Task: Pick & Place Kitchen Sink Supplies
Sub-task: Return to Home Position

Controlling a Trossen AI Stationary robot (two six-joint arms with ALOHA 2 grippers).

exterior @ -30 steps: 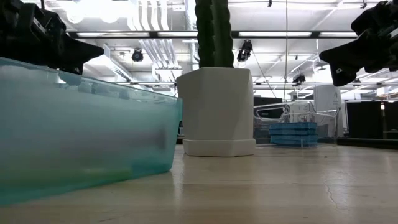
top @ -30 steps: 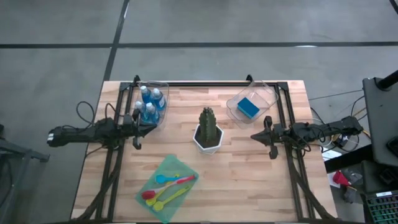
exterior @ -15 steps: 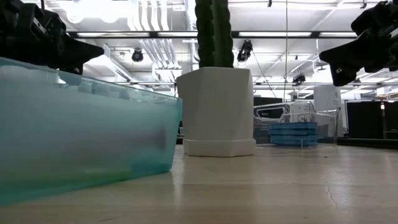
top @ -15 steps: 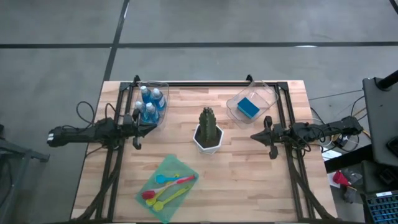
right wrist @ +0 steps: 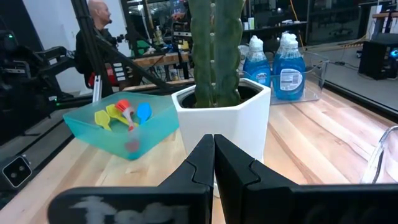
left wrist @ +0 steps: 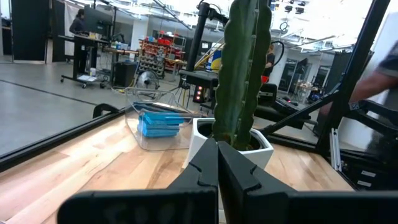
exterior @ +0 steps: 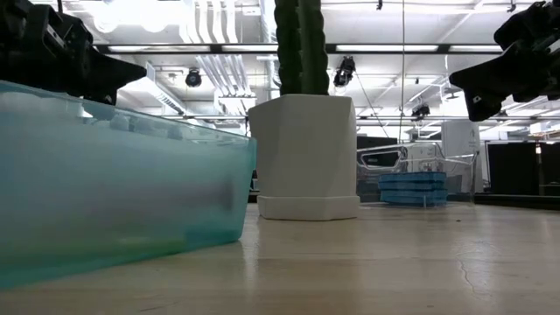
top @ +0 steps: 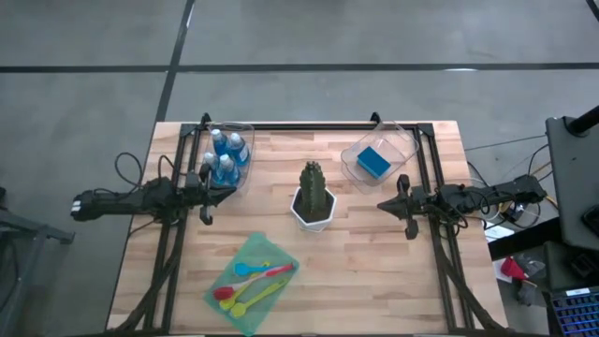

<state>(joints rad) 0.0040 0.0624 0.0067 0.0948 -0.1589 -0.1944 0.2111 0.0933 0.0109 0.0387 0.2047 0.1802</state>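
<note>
The left gripper (left wrist: 217, 148) and right gripper (right wrist: 214, 142) hang at the table's sides, fingers pressed shut, holding nothing. Bottles (top: 225, 159) sit in the far-left bin (top: 250, 140), sponges (top: 373, 161) in the far-right bin (top: 405, 142), and utensils (top: 251, 281) in the near green bin (top: 279, 251). A cactus (top: 314, 187) stands mid-table.

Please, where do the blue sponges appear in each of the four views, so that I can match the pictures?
High view: sponges in the clear bin, upper right of centre.
Low view: sponges right of centre, far back.
Left wrist view: sponges left of centre, in the clear bin.
Right wrist view: not in it.
Shared landmark: the potted cactus, in all four views.
</note>
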